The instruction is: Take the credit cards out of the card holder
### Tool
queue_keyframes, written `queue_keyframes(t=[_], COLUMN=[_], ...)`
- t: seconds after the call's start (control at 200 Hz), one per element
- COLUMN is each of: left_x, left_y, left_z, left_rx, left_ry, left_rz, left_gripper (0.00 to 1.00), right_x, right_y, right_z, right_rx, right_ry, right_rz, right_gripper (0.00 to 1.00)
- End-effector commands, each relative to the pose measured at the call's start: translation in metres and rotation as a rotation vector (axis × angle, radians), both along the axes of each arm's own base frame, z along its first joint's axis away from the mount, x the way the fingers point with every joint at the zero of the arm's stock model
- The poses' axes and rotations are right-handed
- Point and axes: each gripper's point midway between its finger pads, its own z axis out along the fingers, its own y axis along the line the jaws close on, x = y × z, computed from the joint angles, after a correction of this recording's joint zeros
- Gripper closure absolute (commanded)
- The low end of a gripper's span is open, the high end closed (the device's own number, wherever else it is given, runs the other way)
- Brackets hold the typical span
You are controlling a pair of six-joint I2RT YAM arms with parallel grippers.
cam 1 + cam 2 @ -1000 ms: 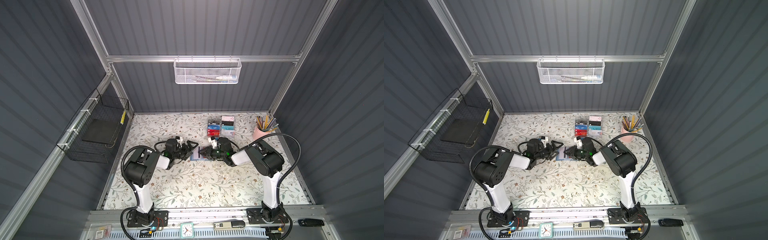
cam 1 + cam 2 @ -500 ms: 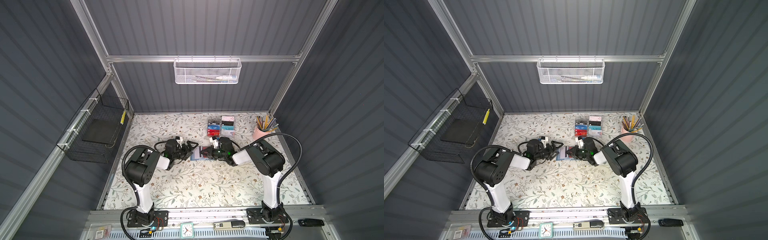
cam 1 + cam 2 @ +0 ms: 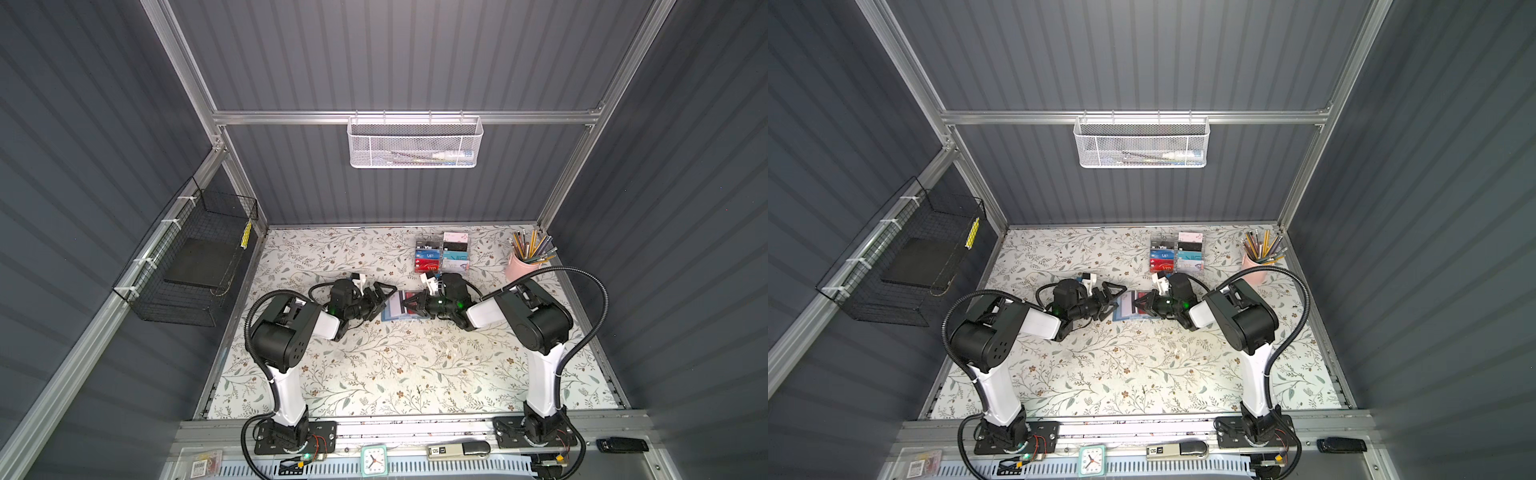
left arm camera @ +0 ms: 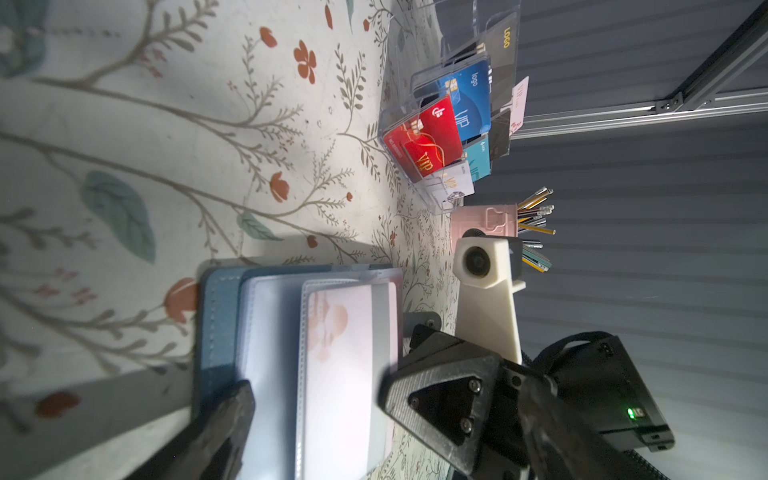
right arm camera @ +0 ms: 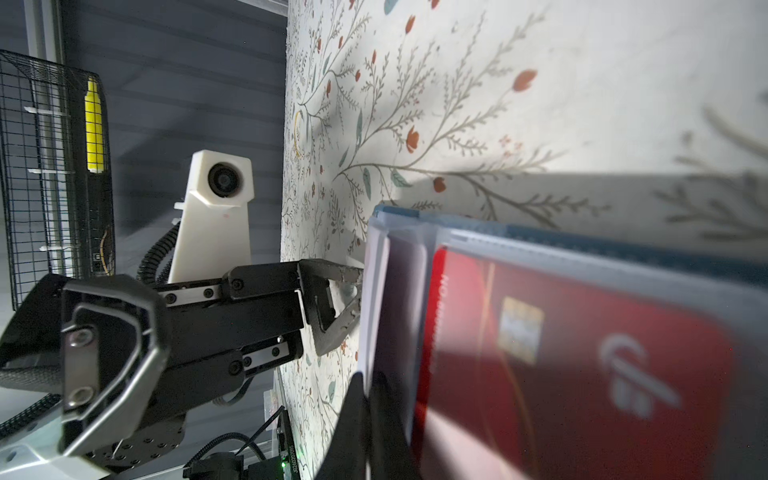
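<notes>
Card holder (image 3: 394,309): lay open on floral table (image 3: 415,365), red credit card (image 5: 582,374) tucked inside. Clamped at an inner page edge by right gripper (image 3: 409,306); straddled by left gripper (image 3: 383,301), jaws spread wide.

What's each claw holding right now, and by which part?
Right claw pinches the card holder's top sleeve by one edge; card or just sleeve, I can't tell. Left claw is open, gripping nothing.

Top views bright and sharp; wrist views shadowed, card holder (image 5: 602,244) blurred.
</notes>
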Motion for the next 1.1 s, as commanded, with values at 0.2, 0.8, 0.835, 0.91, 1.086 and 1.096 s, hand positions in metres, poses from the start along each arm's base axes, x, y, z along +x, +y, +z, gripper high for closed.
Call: queue_keyframes(t=[0.2,0.8,0.835,0.91,1.086,1.096], left_x=[-0.035,-0.035,-0.034,-0.033,-0.030,-0.030], left_y=[0.013,0.015,0.016,0.017,0.018,0.019], left_z=[-0.067,-0.062,-0.060,-0.056,-0.045,-0.044], left_rx=[0.103,0.109,0.116,0.136,0.166,0.167], left_ry=[0.237,0.225,0.221,0.211,0.184,0.183], left_rz=[0.001,-0.003,-0.004,-0.006,-0.008,-0.007], left_gripper=[0.00,0.00,0.00,0.00,0.00,0.00], right_x=[0.003,0.010,0.010,0.011,0.013,0.013], right_y=[-0.003,-0.020,-0.023,-0.030,-0.044,-0.045], right_z=[0.021,0.018,0.018,0.023,0.032,0.033], right_rx=[0.051,-0.014,-0.031,-0.062,-0.138,-0.140], right_ry=[-0.044,-0.048,-0.054,-0.078,-0.128,-0.132], right_rz=[0.029,-0.016,-0.024,-0.040,-0.075,-0.077], right_gripper=[0.90,1.00,1.00,1.00,1.00,1.00])
